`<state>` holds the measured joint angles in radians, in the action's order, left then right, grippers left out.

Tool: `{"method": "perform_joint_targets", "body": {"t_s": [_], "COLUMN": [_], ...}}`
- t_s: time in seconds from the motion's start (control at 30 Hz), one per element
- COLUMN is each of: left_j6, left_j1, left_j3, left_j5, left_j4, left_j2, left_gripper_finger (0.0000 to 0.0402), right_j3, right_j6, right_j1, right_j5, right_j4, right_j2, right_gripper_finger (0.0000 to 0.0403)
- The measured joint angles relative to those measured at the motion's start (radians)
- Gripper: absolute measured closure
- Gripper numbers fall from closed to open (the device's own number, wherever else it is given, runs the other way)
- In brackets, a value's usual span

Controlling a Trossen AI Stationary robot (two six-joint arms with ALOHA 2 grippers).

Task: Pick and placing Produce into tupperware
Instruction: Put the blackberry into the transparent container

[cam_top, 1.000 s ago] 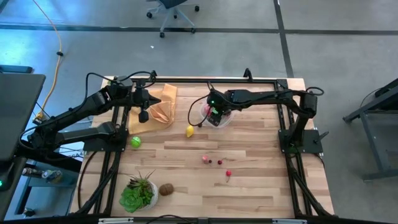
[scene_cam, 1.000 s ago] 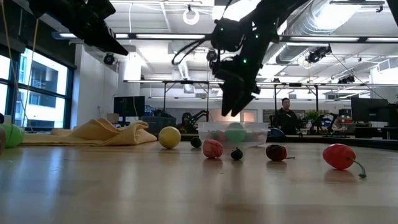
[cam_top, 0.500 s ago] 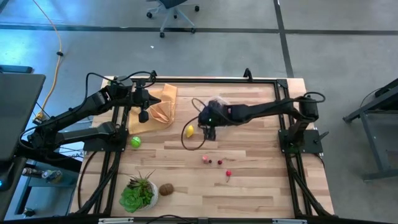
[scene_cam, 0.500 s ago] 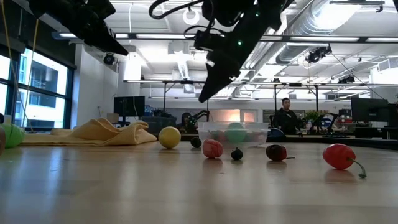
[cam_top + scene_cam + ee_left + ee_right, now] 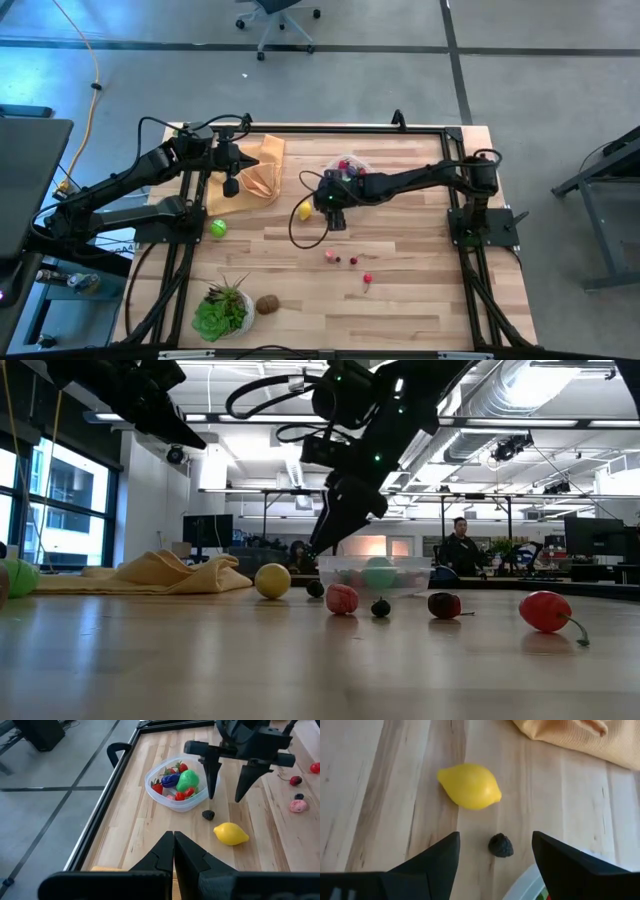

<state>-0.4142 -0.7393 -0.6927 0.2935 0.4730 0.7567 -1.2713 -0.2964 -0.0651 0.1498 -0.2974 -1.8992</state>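
Fingers of the right gripper (image 5: 223,797) are spread above a small dark fruit (image 5: 500,845), beside the lemon (image 5: 469,785); the left gripper (image 5: 173,851) is pressed shut.

clear tupperware (image 5: 181,805) (part-filled), yellow lemon (image 5: 231,833) beside

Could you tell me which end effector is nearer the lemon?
Right. The right end effector hangs open just beside the lemon, by the tub; the left end effector waits shut over the cloth, farther off.

Right hand (image 5: 333,206) beside yellow lemon (image 5: 305,211), tupperware (image 5: 350,168) behind, left hand (image 5: 231,186) over cloth (image 5: 256,167)
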Motion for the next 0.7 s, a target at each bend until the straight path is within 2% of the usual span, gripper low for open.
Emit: {"method": "perform_joint_targets", "body": {"t_s": [0.43,0.7], "left_j6": [0.0,0.0], "left_j1": [0.0,0.0], "left_j3": [0.0,0.0], "left_j5": [0.0,0.0], "left_j4": [0.001,0.0], "left_j2": [0.0,0.0], "left_gripper_finger": [0.0399,0.0399], "right_j3": [0.0,0.0], "right_j6": [0.003,-0.026], "right_j1": [-0.077,-0.1], "right_j5": [-0.16,-0.163], "right_j4": [0.02,0.03], "right_j2": [-0.05,-0.07], "right_gripper_finger": [0.0164,0.0164]}}
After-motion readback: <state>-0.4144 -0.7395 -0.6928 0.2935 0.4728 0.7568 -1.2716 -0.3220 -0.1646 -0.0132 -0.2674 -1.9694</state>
